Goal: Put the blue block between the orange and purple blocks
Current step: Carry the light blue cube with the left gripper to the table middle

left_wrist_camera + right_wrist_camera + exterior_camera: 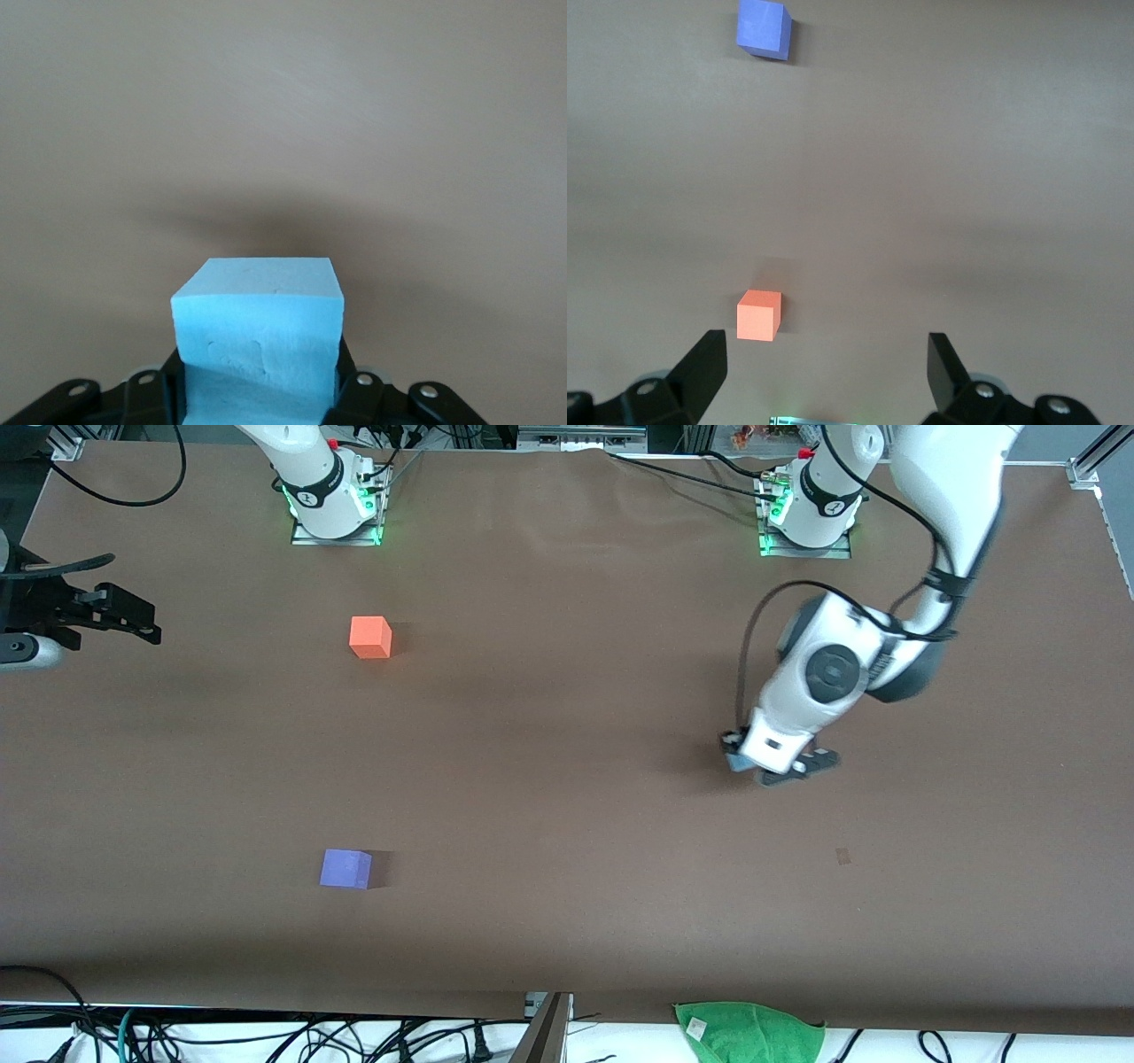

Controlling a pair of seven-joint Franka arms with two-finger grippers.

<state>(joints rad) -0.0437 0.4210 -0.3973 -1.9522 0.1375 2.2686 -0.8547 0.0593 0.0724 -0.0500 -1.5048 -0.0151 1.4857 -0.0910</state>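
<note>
1. Presently, left gripper (772, 766): low over the tabletop (567, 797) toward the left arm's end, at about 3 o'clock from the table's middle; jaws closed on the blue block (257, 332), of which only a corner shows in the front view.
2. Right gripper (133, 622): waits at the right arm's end, near the tabletop's edge at about 9 o'clock; jaws spread wide, holding nothing.
3. Orange block (370, 638): on the tabletop toward the right arm's end, at about 10 o'clock from the middle.
4. Purple block (345, 868): same end, nearer the front camera than the orange block, well apart from it; bare tabletop between them.
5. Open room: a broad bare stretch between the held block and the two cubes.
6. Writing: none legible.
7. Surface: plain brown matte covering. Green cloth (751, 1032) and cables (266, 1036) lie past the edge nearest the front camera.
</note>
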